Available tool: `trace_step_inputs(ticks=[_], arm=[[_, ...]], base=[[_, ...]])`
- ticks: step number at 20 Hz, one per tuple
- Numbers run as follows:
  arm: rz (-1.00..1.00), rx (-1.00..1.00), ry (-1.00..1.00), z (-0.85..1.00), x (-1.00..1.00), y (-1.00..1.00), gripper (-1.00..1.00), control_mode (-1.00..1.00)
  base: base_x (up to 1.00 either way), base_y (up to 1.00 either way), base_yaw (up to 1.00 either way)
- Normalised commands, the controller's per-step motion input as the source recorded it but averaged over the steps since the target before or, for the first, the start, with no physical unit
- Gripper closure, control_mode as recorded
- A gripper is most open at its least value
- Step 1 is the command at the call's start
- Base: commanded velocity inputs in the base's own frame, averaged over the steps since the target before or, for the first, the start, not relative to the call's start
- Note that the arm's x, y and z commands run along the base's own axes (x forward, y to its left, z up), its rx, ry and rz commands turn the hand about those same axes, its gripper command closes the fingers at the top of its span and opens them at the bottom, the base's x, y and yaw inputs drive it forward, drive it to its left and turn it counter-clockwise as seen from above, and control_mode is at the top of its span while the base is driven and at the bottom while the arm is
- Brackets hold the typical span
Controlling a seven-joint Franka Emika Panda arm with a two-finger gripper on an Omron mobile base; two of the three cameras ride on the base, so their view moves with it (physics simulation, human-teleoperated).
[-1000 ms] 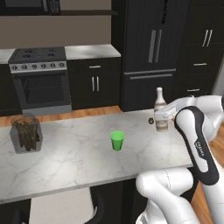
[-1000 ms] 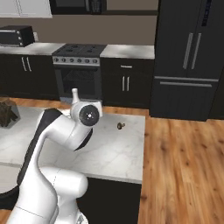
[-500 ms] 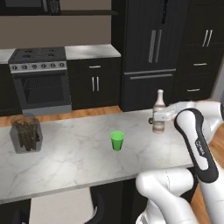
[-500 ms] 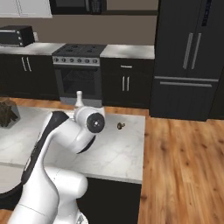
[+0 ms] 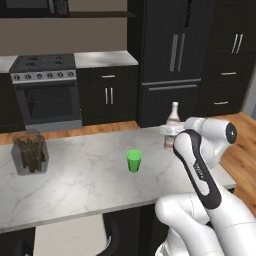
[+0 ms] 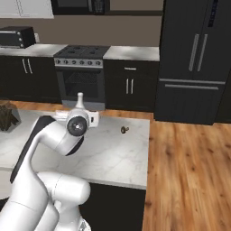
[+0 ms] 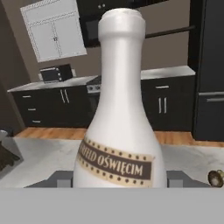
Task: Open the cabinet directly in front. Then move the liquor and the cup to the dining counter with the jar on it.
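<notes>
End effector [image 7: 120, 183] straddles the liquor's [image 7: 120, 131] belly at frame centre; whether it pinches, I cannot tell. Likely rigid, slick, top-heavy: grip low.

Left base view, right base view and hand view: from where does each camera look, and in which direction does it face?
Left base view: behind the arm's left, facing forward and down over the dining counter, cup, jar and liquor; arm at lower right.
Right base view: behind its right, facing the same counter; arm at lower left.
Hand view: on the hand, facing the liquor's label close up.
Shared: liquor and counter appear in all three.
</notes>
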Motion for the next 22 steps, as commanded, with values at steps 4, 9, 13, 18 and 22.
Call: trace_step_inputs(ticks=[4, 9, 13, 18, 22], arm=[[-0.09, 0.00, 0.12, 0.00, 0.09, 0.01, 1.00, -1.00], [0.00, -0.04, 0.25, -0.26, 0.24, -0.04, 1.00, -1.00], [0.00, -0.01, 0.36, -0.30, 0.03, -0.13, 1.00, -1.00], [0.00, 0.00, 0.19, -0.14, 0.02, -0.11, 1.00, -1.00], [0.00, -0.03, -0.02, -0.16, 0.12, 0.00, 1.00, -1.00]], base=[[0.00, 0.00, 0.00], [0.00, 0.00, 0.00], [0.00, 0.00, 0.00], [0.00, 0.00, 0.00], [0.00, 0.00, 0.00]])
